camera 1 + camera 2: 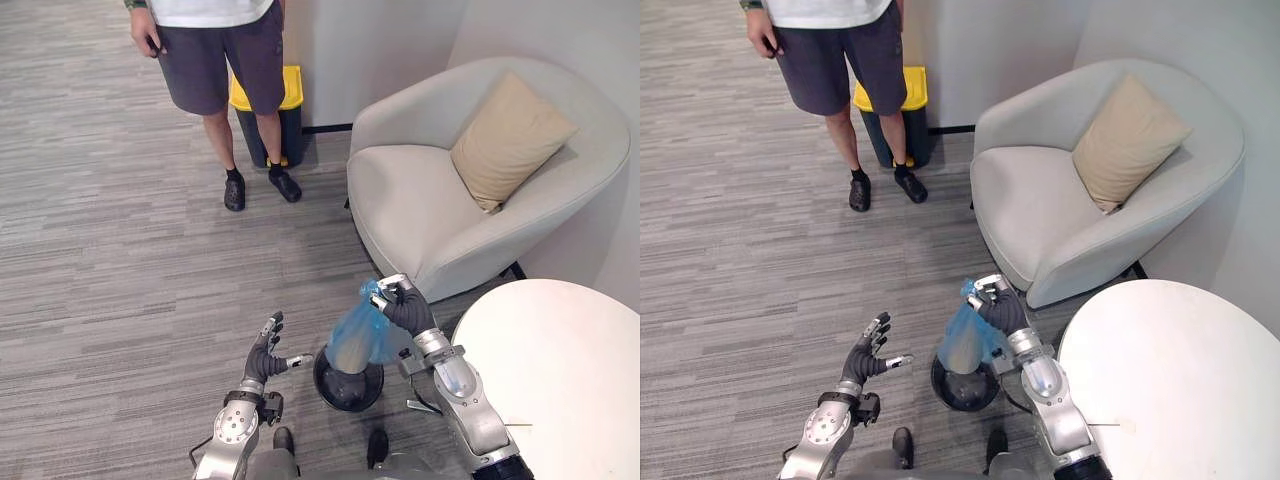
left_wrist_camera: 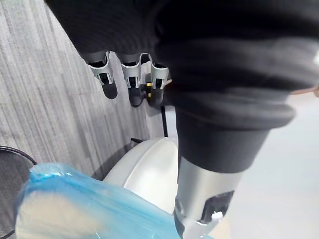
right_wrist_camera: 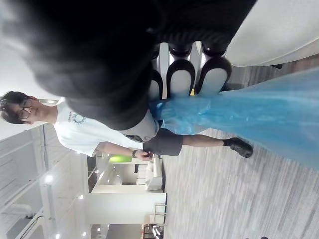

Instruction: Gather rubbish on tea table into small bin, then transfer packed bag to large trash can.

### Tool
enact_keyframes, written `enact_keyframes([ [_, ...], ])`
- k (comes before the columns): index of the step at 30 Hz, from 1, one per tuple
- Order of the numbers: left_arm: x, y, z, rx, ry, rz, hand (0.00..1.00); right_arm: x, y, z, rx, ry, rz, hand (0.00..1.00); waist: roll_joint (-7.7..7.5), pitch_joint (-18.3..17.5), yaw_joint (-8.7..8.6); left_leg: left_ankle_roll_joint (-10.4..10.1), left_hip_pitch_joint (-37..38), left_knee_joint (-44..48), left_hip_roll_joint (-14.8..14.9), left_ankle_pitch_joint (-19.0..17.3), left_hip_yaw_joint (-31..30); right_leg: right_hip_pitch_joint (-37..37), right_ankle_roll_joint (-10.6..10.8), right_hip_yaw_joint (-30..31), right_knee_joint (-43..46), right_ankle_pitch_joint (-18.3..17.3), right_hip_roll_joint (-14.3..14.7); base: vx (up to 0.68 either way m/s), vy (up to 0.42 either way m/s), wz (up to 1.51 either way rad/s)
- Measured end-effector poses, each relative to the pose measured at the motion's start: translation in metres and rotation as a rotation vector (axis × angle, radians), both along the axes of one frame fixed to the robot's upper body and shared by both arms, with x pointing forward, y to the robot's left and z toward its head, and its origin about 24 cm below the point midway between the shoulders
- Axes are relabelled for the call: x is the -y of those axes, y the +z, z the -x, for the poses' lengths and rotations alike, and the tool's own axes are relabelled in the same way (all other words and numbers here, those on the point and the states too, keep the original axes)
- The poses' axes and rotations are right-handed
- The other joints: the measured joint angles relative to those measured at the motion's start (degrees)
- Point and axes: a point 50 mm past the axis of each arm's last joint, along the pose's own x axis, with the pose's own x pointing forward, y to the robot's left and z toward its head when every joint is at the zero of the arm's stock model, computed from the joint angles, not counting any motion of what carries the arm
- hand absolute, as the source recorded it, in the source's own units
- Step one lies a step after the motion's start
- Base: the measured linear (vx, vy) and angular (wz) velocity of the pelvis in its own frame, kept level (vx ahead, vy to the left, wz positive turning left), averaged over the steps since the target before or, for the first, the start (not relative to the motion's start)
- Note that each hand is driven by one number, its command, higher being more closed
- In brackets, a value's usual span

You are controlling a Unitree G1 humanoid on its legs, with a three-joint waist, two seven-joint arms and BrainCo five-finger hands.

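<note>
Your translucent blue plastic bag (image 1: 360, 340) stands in the small round black bin (image 1: 346, 402) on the floor at 12 o'clock, right in front of you. Its lower part sits inside the bin's mouth and bulges with pale contents. Its neck is gathered and drawn up, leaning toward 1 o'clock, where your right hand (image 1: 406, 306) has its fingers curled round it. The round white tea table (image 1: 560, 370) is close by at 2 o'clock, with a thin pale sliver (image 1: 515, 424) lying on its near part. The large dark trash can with a yellow lid (image 1: 291, 92) stands upright by the wall, well away at 12 o'clock.
</note>
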Motion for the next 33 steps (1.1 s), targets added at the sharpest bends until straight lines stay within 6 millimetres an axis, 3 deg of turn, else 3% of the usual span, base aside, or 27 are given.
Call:
enact_keyframes([
  [4, 0.004, 0.013, -0.004, 0.075, -0.016, -0.011, 0.0, 0.0, 0.002, -0.002, 0.003, 0.003, -0.024, 1.0, 0.04, -0.7, 0.03, 0.0, 1.8, -1.9, -0.3, 0.9, -0.5, 1.1, 0.0, -0.3, -0.1, 0.0, 0.0, -0.02, 0.0, 0.03],
  [14, 0.012, 0.069, -0.017, 0.372, -0.07, -0.07, 0.0, -0.007, 0.021, -0.017, 0.057, 0.094, -0.095, 1.0, 0.57, -2.1, 0.01, 0.1, 3.9, -5.0, -0.7, 2.3, -0.8, 2.1, 0.1, -0.4, -0.4, 0.1, -0.1, -0.01, 0.002, 0.01],
  [21, 0.029, 0.085, -0.025, 0.466, -0.198, -0.14, 0.0, -0.025, 0.031, -0.022, 0.065, 0.238, -0.171, 1.0, 0.99, -3.3, 0.02, 0.2, 4.7, -6.5, -0.9, 3.2, -0.7, 2.1, 0.2, -0.2, -0.6, 0.2, 0.0, 0.0, 0.0, 0.0],
  [27, 0.055, 0.1, -0.035, 0.569, -0.337, -0.21, 0.0, -0.041, 0.043, -0.024, 0.076, 0.363, -0.229, 1.0, 0.95, -4.1, -0.03, 0.2, 5.0, -6.7, -0.9, 3.2, 0.0, 2.0, 0.2, 0.5, -0.7, 0.4, 0.0, -0.01, 0.004, -0.05],
  [33, 0.065, 0.108, -0.042, 0.622, -0.388, -0.237, 0.0, -0.043, 0.048, -0.027, 0.077, 0.391, -0.269, 1.0, 0.96, -4.7, -0.16, 0.3, 5.8, -7.7, -0.9, 3.5, 0.5, 2.1, 0.1, 1.2, -1.0, 0.7, 0.2, -0.01, 0.002, -0.06],
])
